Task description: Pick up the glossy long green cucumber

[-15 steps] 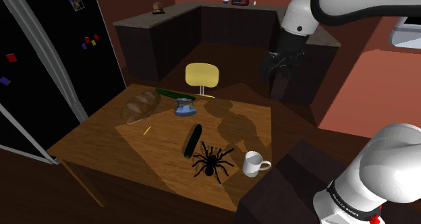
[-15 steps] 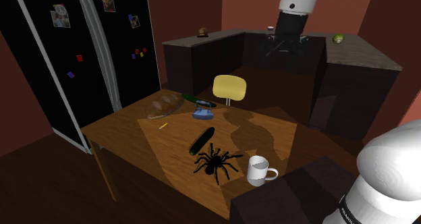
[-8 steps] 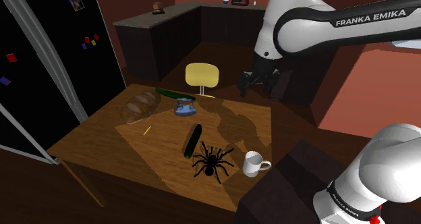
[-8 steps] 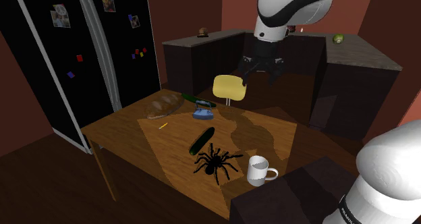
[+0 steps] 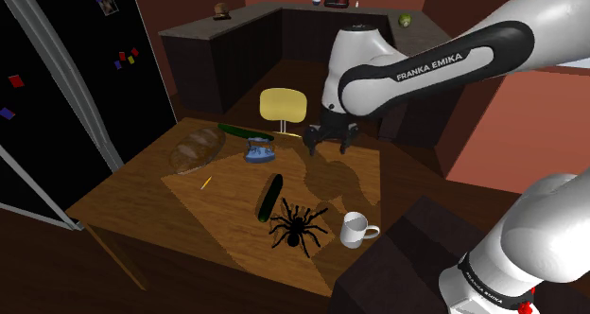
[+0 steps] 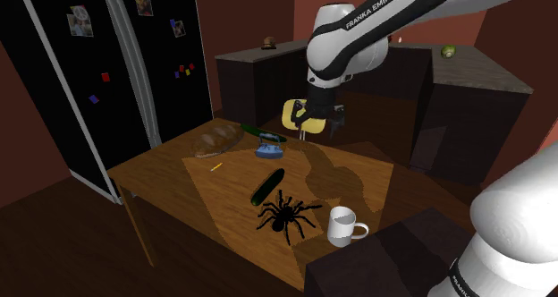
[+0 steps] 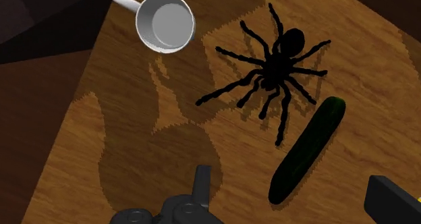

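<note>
Approach step. Jaws apart and empty, hanging well above the desk [image 7: 128, 94]. Cucumber [image 7: 307, 150] lies flat on the desk, below and ahead of the jaws, just beside the spider [image 7: 276, 71]. Next: descend, set the jaws across its width, and keep clear of the spider.

- two green cucumbers [image 5: 269, 197] [image 5: 246, 131]
- one black spider [image 5: 296, 227]
- one white mug [image 5: 355, 229]
- one bread loaf [image 5: 197, 148]
- one yellow chair [image 5: 284, 106]
- one wooden table [image 5: 123, 194]
- one blue object [image 5: 259, 151]
- one yellow stick [image 5: 204, 183]
</note>
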Controlling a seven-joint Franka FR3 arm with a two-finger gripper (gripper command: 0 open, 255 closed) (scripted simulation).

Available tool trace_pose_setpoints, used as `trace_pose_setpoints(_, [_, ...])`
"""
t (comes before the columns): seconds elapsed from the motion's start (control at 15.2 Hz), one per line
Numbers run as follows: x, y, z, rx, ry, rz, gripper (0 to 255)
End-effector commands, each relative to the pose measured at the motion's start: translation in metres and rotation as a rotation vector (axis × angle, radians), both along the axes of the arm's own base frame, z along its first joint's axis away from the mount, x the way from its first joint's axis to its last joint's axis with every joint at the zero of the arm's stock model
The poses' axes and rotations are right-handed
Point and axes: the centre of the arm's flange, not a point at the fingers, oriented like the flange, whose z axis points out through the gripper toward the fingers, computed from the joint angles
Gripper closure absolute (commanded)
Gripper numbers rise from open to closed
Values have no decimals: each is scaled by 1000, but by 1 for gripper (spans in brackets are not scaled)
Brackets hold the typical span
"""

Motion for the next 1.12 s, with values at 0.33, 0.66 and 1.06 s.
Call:
trace_pose_setpoints(0.33, [51,29,-73,7,14,-119,0])
trace_pose_setpoints(0.66, [88,46,-125,12,25,-203,0])
trace_pose_setpoints(1.06, [134,63,-188,17,37,-304,0])
